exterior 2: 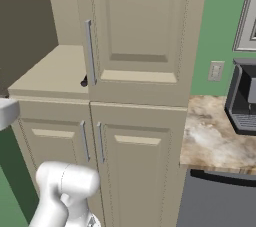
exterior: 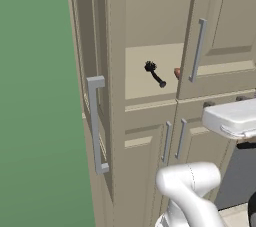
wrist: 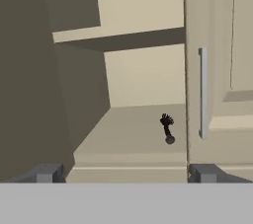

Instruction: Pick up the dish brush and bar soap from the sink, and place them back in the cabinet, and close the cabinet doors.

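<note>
The tall beige cabinet (exterior: 117, 46) has its left door (exterior: 87, 46) swung wide open, with its grey bar handle (exterior: 95, 121) facing me. Its right door (wrist: 220, 70) covers the right half. On the inner shelf (wrist: 123, 134) lies the black dish brush (wrist: 167, 128), bristles toward the back; the left base view shows that brush (exterior: 154, 73) too. Just right of it the pinkish-orange bar soap (exterior: 177, 73) peeks out from behind the right door's edge. My gripper (wrist: 126, 173) is open with nothing in it, in front of the shelf and short of the brush.
The right door's bar handle (wrist: 202, 92) stands close to the brush. Below the shelf are two shut lower doors (exterior 2: 100, 161). To the right a marble counter (exterior 2: 215, 131) carries a dark coffee machine (exterior 2: 245, 101). A green wall (exterior: 35, 96) lies left of the cabinet.
</note>
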{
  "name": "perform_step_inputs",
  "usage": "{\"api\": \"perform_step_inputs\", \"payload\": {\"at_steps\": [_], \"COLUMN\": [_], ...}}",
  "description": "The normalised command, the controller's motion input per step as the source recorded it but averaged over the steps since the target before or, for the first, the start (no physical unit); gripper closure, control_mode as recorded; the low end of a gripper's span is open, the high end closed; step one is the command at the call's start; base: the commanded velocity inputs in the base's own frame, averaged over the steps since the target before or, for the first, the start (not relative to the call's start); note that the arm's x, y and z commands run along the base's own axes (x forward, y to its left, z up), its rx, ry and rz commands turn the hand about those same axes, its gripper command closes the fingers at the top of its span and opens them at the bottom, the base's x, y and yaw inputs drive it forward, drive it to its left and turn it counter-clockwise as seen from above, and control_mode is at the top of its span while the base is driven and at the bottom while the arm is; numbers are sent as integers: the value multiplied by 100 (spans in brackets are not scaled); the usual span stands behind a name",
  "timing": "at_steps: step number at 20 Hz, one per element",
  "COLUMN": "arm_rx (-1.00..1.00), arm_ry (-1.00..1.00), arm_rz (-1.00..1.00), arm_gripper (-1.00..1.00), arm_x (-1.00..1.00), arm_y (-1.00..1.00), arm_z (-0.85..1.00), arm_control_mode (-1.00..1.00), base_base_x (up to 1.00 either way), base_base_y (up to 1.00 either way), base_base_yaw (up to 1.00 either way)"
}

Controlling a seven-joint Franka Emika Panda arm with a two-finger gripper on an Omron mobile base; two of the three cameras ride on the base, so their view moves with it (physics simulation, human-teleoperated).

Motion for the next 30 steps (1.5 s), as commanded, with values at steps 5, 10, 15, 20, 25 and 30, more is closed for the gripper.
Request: {"api": "perform_step_inputs", "payload": {"at_steps": [5,10,15,20,25,30], "arm_rx": [0,0,0,0,0,0], "arm_ry": [-5,-1,0,0,0,0], "arm_rz": [1,0,1,4,6,6], "arm_gripper": [-100,-100,-100,-100,-100,-100], "arm_x": [-13,-1,0,0,0,0], "arm_y": [34,43,35,22,17,17], "arm_z": [-20,-22,-22,-15,-12,-7], "arm_control_mode": [-100,-100,-100,-100,-100,-100], "base_base_x": [0,0,0,0,0,0], "base_base_y": [0,0,0,0,0,0], "base_base_yaw": [0,0,0,0,0,0]}}
